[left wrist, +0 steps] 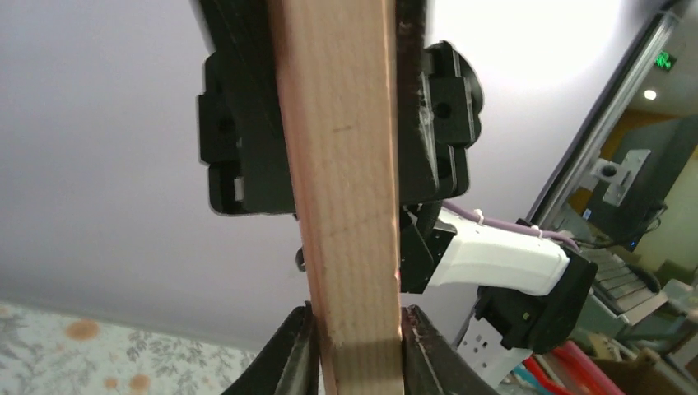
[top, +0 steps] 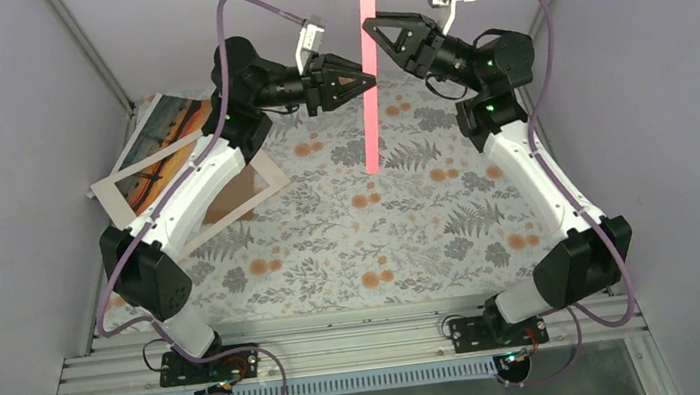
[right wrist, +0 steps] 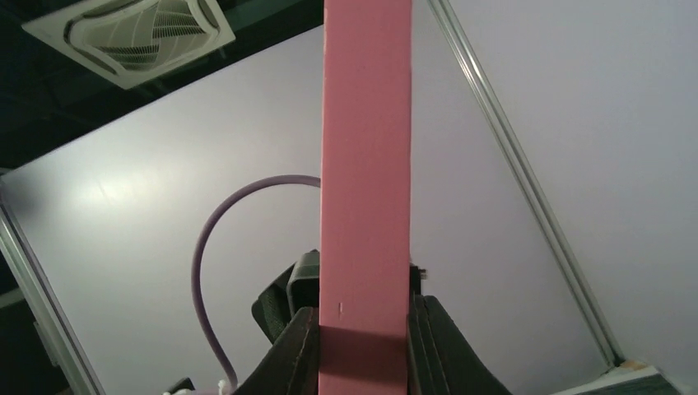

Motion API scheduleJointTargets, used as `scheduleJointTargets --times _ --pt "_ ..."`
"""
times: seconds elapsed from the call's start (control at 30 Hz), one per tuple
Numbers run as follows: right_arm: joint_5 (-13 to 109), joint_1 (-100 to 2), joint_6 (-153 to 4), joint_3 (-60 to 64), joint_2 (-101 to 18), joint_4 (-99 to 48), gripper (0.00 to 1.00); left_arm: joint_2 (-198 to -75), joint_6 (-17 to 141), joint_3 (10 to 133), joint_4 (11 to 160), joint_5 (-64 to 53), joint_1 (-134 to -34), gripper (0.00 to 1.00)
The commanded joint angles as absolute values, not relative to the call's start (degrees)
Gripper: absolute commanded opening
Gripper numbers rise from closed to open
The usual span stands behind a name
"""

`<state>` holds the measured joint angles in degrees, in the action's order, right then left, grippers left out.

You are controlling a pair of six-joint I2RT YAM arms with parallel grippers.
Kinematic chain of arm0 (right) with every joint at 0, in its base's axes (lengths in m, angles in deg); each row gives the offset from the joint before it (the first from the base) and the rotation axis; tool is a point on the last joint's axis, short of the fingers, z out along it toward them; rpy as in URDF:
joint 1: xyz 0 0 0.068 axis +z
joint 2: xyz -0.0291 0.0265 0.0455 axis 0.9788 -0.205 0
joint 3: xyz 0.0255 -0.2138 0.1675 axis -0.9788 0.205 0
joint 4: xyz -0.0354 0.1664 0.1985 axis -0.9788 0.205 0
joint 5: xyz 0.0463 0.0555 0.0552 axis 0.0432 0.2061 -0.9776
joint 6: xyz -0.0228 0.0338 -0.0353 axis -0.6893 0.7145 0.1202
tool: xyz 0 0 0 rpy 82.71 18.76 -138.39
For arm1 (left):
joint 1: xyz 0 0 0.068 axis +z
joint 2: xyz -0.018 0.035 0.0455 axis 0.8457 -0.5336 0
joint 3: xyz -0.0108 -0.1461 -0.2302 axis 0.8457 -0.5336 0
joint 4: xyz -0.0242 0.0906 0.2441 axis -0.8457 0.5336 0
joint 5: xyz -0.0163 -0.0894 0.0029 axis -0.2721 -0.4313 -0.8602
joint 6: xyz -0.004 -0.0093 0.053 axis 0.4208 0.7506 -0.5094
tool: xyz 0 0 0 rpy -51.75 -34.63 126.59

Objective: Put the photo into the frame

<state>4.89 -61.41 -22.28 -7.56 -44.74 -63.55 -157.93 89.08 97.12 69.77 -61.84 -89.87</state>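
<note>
The frame stands upright and edge-on over the far middle of the floral cloth, clamped by both arms. The left gripper has its two fingers closed tight on a bar that shows bare wood. The right gripper is pinched just as tightly on a pink face. The photo lies flat at the far left, well apart from the frame, partly under a white mat border and the left arm, with a brown cardboard sheet just beside it.
</note>
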Motion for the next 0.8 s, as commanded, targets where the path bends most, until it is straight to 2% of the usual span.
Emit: scheduleJointTargets --times 0.0,0.07,0.13,0.2,0.23,0.43,0.57,0.77 --pt "5.8 -63.4 -27.1 -6.5 -41.1 -67.5 0.11 -157.2 91.5 95.8 64.4 -63.6 -90.3 0.13" --pt "5.2 -64.5 -29.8 -5.5 -40.1 -64.3 0.39 -156.9 87.9 96.5 68.5 -62.9 -90.1 0.03" --pt "5.0 -66.1 -34.1 -4.6 -38.3 -57.8 0.70 -156.9 82.2 98.1 74.4 -61.8 -90.0 0.02" --pt "5.4 -68.4 -38.8 -3.2 -35.8 -48.7 0.95 -157.4 74.9 100.6 81.7 -60.3 -89.9 0.02" --pt "5.4 -69.8 -41.5 -2.3 -34.3 -44.5 0.99 -157.9 71.2 101.9 85.7 -59.5 -90.0 0.02" --pt "13.9 -80.5 -58.2 2.5 -19.9 -20.2 1.00 -161.7 47.9 108.8 107.9 -51.1 -90.4 0.02" --pt "21.7 -82.8 -63.5 0.1 -14.2 -8.1 1.00 -166.4 33.2 113.8 121.1 -40.1 -93.1 0.02" --pt "18.3 -84.0 -67.9 -5.9 -11.0 1.9 1.00 -177.1 15.6 122.8 136.9 -22.1 -99.6 0.02"
